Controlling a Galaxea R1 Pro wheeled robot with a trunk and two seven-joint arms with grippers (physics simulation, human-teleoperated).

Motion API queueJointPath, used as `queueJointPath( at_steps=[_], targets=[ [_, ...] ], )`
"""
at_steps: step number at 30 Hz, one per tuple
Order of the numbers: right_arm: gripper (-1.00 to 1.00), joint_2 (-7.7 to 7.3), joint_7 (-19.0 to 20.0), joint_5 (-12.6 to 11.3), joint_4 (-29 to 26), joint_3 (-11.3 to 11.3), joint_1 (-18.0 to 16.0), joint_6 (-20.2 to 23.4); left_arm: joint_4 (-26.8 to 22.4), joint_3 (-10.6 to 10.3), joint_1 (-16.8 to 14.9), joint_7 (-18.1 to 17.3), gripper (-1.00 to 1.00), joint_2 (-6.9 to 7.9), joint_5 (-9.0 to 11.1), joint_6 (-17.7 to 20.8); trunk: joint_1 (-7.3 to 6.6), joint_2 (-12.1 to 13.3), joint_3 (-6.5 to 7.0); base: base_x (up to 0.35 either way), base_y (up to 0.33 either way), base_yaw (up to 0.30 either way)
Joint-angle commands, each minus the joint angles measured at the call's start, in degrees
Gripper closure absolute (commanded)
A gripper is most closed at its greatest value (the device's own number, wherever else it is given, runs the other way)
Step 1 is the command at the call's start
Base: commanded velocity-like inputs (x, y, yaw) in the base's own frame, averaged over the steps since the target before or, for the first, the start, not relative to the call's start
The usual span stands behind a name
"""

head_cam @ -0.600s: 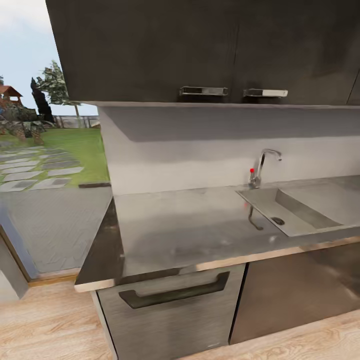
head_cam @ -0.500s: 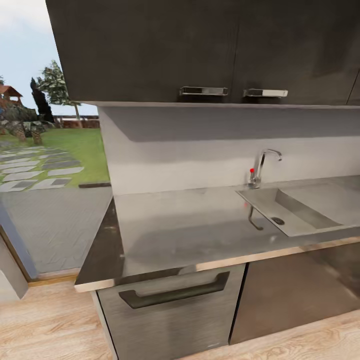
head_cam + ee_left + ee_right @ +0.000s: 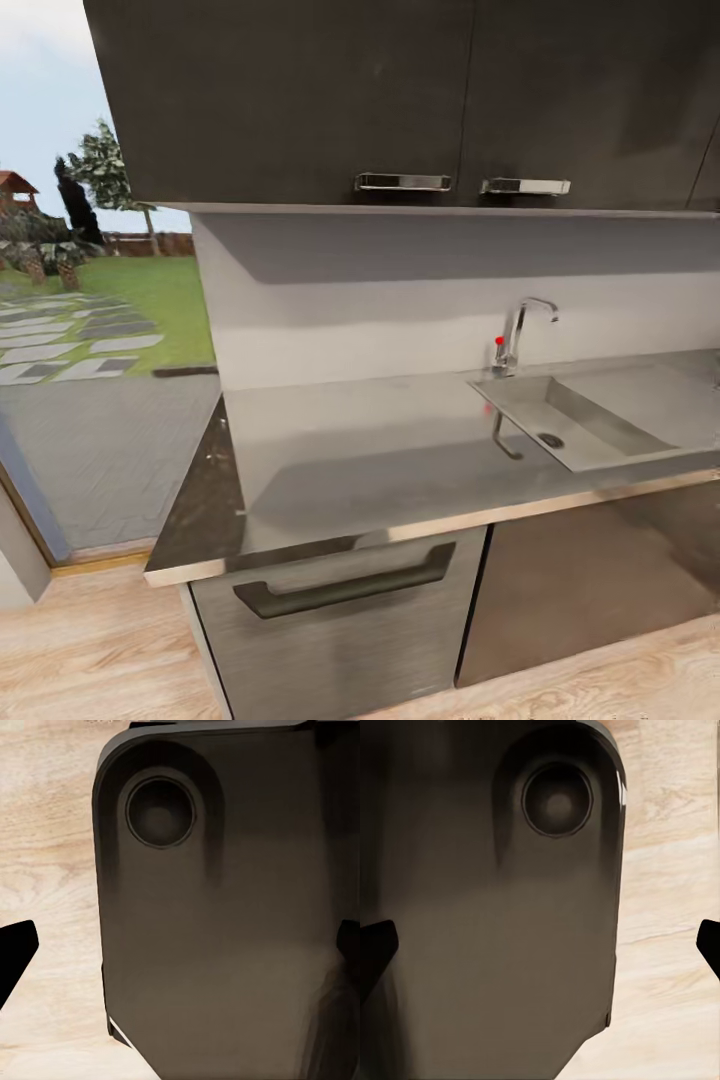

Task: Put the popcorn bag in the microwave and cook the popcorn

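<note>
Head view: my view has drifted slightly since a moment ago; the desk (image 3: 380, 450) with sink (image 3: 585, 420) carries no bag or microwave here, so I am searching.

Wrist views: each hand's fingertips (image 3: 13, 952) (image 3: 375, 945) sit wide apart, empty, over a dark housing (image 3: 225, 930).

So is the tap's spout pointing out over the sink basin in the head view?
Yes, the tap arches right, over the sink.
</note>
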Motion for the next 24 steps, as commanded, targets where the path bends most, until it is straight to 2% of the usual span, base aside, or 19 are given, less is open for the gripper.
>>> queueJointPath(
  at_steps=[1, 6, 24],
  targets=[
    [-1.0, 0.01, -0.11, -0.09, 0.02, -0.05, -0.01, -0.51, -0.09, -0.12, 0.03, -0.01, -1.0, 0.03, 0.06, -0.08, 0.0, -0.02, -0.04, 0.0, 0.0, -0.204],
    [-1.0, 0.01, -0.24, -0.13, 0.02, -0.01, -0.01, -0.81, -0.09, -0.5, 0.03, 0.13, -1.0, 0.72, -0.22, -0.1, 0.0, -0.02, -0.04, 0.0, 0.0, -0.234],
    [-1.0, 0.01, -0.25, 0.04, 0.02, 0.19, -0.01, -1.12, -0.09, -0.53, 0.02, 0.26, -1.0, 0.7, -0.29, -0.08, 0.0, -0.02, -0.04, 0.0, 0.0, -0.245]
  ],
)
